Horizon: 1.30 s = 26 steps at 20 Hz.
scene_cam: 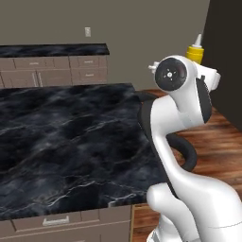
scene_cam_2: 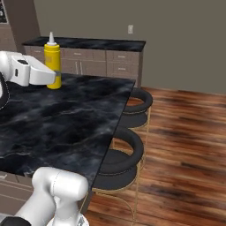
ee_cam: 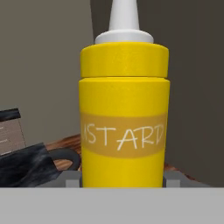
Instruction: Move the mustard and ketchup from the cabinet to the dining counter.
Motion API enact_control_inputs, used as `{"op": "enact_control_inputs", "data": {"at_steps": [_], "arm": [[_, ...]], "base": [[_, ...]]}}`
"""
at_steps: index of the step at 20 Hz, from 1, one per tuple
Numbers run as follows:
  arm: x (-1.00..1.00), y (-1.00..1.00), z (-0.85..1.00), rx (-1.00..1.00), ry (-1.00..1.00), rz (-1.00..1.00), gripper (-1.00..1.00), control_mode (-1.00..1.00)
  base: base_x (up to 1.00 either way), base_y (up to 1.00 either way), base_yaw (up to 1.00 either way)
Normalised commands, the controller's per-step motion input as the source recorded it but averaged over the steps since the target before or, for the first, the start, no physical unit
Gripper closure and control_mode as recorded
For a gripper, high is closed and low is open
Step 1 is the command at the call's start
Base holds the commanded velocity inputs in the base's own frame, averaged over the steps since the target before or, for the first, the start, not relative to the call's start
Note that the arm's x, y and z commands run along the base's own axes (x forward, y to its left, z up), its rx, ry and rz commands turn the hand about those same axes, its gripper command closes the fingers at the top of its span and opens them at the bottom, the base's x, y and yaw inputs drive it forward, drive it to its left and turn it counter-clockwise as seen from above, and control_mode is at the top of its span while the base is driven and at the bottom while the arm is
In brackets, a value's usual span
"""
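Mustard [ee_cam: 124,118] fills the hand view, upright, a yellow squeeze bottle with a pale pointed nozzle and a darker band of white lettering round its middle. The gripper [ee_cam: 122,178] is clamped on it: a grey finger tip [ee_cam: 70,178] presses against each side of the bottle's lower body.

In the right base view the mustard [scene_cam_2: 52,63] stands upright over the far left part of the table [scene_cam_2: 88,119], the big slab of black marble with white veins, with the white hand reaching in from the left and meeting the bottle's side. Whether its base touches the marble or hangs just above it cannot be told from here. In the left base view the mustard [scene_cam: 195,51] shows only its top and nozzle, rising behind the arm's white wrist, beyond the right edge of the table [scene_cam: 71,142].

Two black round stools [scene_cam_2: 126,152] sit tucked along the table's right edge, on a wooden floor [scene_cam_2: 185,145]. Behind the table runs a narrower black marble worktop [scene_cam_2: 97,43] over brown drawers.
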Motion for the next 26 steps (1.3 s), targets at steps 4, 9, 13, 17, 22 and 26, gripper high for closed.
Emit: {"op": "enact_control_inputs", "data": {"at_steps": [4, 9, 13, 17, 22, 26], "arm": [[0.0, 0.0, 0.0, 0.0, 0.0, 0.0, 1.0, 1.0], [0.0, 0.0, 0.0, 0.0, 0.0, 0.0, 1.0, 1.0], [0.0, 0.0, 0.0, 0.0, 0.0, 0.0, 1.0, 1.0], [0.0, -0.03, -0.01, 0.0, -0.02, 0.06, 1.0, -1.0], [-0.02, -0.17, -0.1, 0.18, 0.01, 0.68, 1.0, -1.0], [0.0, -0.1, -0.2, 0.15, 0.06, 0.8, 1.0, -1.0]], "base": [[0.23, -0.07, 0.04], [0.0, 0.0, 0.0], [0.0, 0.0, 0.0], [0.0, 0.0, 0.0], [0.0, 0.0, 0.0], [0.0, 0.0, 0.0]]}}
